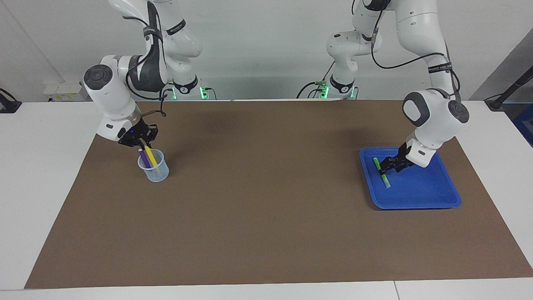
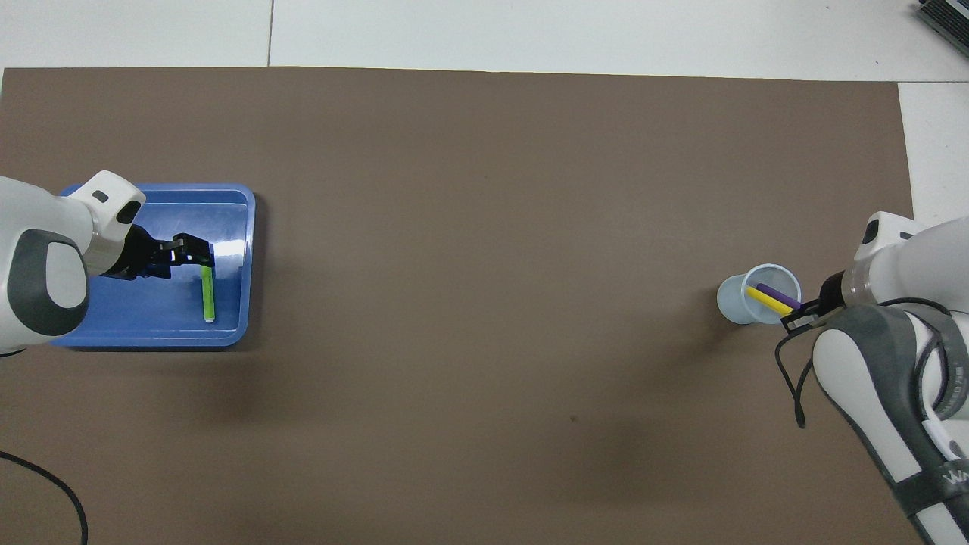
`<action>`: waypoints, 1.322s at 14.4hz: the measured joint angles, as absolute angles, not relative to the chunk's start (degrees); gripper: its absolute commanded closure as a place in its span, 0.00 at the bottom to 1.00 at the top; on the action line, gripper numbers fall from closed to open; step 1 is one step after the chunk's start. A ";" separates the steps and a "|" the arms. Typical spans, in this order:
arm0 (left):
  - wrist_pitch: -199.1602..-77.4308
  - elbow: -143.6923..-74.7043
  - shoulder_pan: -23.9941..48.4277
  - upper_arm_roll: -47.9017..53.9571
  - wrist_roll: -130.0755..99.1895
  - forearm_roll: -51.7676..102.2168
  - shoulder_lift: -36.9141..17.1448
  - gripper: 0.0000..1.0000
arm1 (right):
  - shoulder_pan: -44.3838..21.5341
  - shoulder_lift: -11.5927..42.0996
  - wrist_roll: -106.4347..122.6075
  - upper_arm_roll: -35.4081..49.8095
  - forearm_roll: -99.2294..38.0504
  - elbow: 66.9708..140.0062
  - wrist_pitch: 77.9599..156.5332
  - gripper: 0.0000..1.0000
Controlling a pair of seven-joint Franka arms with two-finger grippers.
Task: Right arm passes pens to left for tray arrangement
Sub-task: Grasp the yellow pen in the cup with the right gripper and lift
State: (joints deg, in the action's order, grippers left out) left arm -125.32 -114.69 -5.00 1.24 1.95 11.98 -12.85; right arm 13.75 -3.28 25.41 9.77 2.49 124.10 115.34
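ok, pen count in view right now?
3. The green pen lies flat in the blue tray, under the left gripper. The yellow pen and purple pen stand in the cup, at the right gripper. None seems hidden.

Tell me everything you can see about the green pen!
The green pen is a slim, bright green marker that looks like plastic, with a small pale tip at the end farther from the robots. It lies flat on the floor of the blue tray, along the rim toward the right arm's end of the table. The left gripper is just above the end farther from the robots; I cannot tell whether it touches the pen.
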 measured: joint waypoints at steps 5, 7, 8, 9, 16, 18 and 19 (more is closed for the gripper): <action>-118.28 -109.11 -4.92 1.60 -1.91 12.18 -12.83 0.17 | 11.74 -2.00 25.41 9.92 2.49 118.88 112.27 1.00; -115.12 -106.52 -4.86 1.90 -4.17 12.26 -12.80 0.17 | 11.73 -1.02 25.41 9.91 2.49 117.34 112.25 1.00; -113.71 -105.28 -4.83 2.14 -5.47 12.29 -12.78 0.17 | 11.65 -0.61 25.41 9.91 2.49 116.62 112.25 1.00; -112.39 -104.15 -4.78 2.35 -6.56 12.53 -12.75 0.17 | 11.40 -0.23 25.42 9.94 2.50 115.87 112.25 1.00; -104.51 -96.69 -4.09 4.16 -15.70 14.42 -11.45 0.17 | 9.56 0.61 25.42 10.01 2.49 112.64 109.71 1.00; -103.60 -96.11 -3.99 4.58 -17.96 16.81 -10.60 0.16 | 8.09 0.57 25.42 10.06 2.51 110.76 106.90 1.00; -103.19 -95.98 -3.98 4.65 -18.89 17.59 -10.18 0.16 | 7.58 0.53 25.42 10.07 2.60 109.03 105.06 1.00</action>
